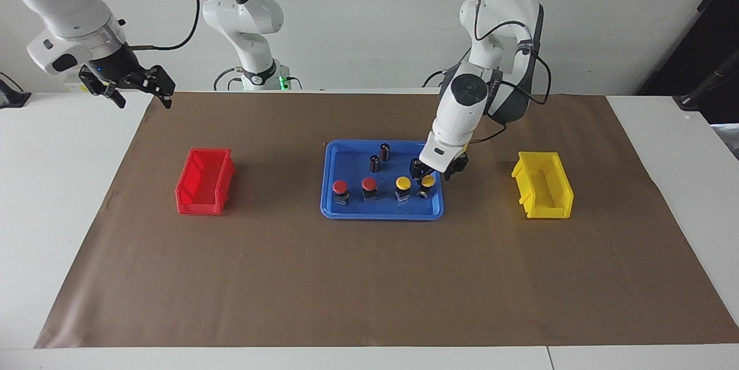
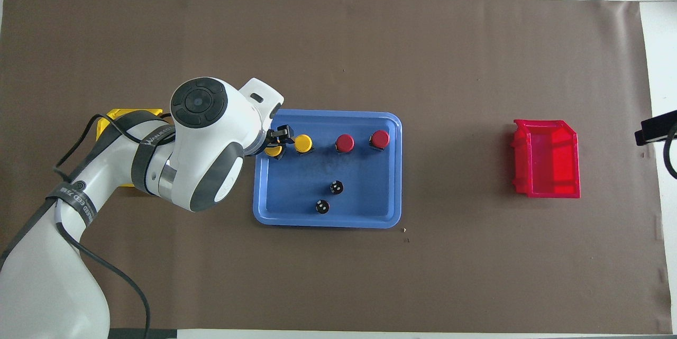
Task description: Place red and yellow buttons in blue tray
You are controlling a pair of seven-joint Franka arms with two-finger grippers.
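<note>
In the blue tray (image 1: pixel 381 215) (image 2: pixel 328 222) four buttons stand in a row along the edge farther from the robots. There are two red buttons (image 1: pixel 340 187) (image 1: pixel 369 185) and two yellow buttons (image 1: pixel 403 184) (image 1: pixel 428 181). My left gripper (image 1: pixel 433 172) (image 2: pixel 276 142) hangs open just over the yellow button (image 2: pixel 273 151) at the left arm's end of the row, with its fingers apart from the cap. High over the table's corner at the right arm's end, my right gripper (image 1: pixel 128 86) waits open with nothing in it.
Two small dark cylinders (image 1: pixel 384 151) (image 1: pixel 374 163) stand in the tray, nearer to the robots than the buttons. A red bin (image 1: pixel 205 181) sits toward the right arm's end of the brown mat. A yellow bin (image 1: pixel 542 185) sits toward the left arm's end.
</note>
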